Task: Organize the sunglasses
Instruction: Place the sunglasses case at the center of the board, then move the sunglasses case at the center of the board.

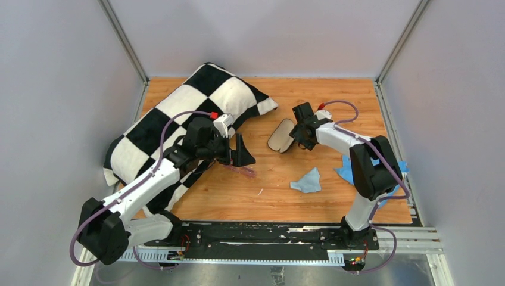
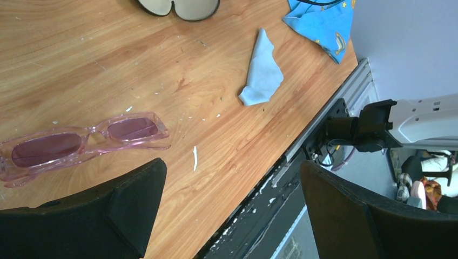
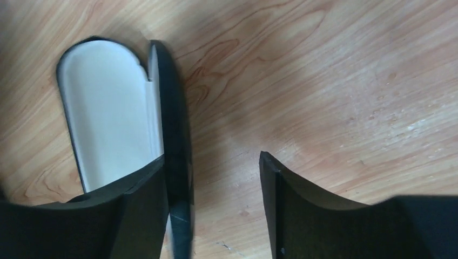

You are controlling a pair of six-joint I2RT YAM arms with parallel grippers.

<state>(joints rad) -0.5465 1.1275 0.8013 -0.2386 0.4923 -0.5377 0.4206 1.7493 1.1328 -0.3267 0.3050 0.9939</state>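
Observation:
The sunglasses point(image 2: 81, 141), a slim translucent pink pair, lie flat on the wooden table, seen faintly in the top view point(image 1: 243, 171). My left gripper point(image 1: 241, 156) hovers well above and to one side of them, open and empty; in the left wrist view the gripper point(image 2: 231, 164) has the glasses off its left finger. The dark oval case point(image 1: 280, 136) lies open with its pale lining point(image 3: 108, 113) up. My right gripper point(image 1: 299, 134) is open at the case; in its wrist view point(image 3: 211, 156) it straddles the dark rim point(image 3: 174, 135), its left finger over the lining.
A black-and-white checked pillow point(image 1: 178, 119) fills the left of the table under my left arm. A light blue cloth point(image 1: 308, 180) lies near the front middle. A blue patterned cloth point(image 1: 344, 170) lies under my right arm. The table's front edge and rail point(image 2: 302, 145) are close.

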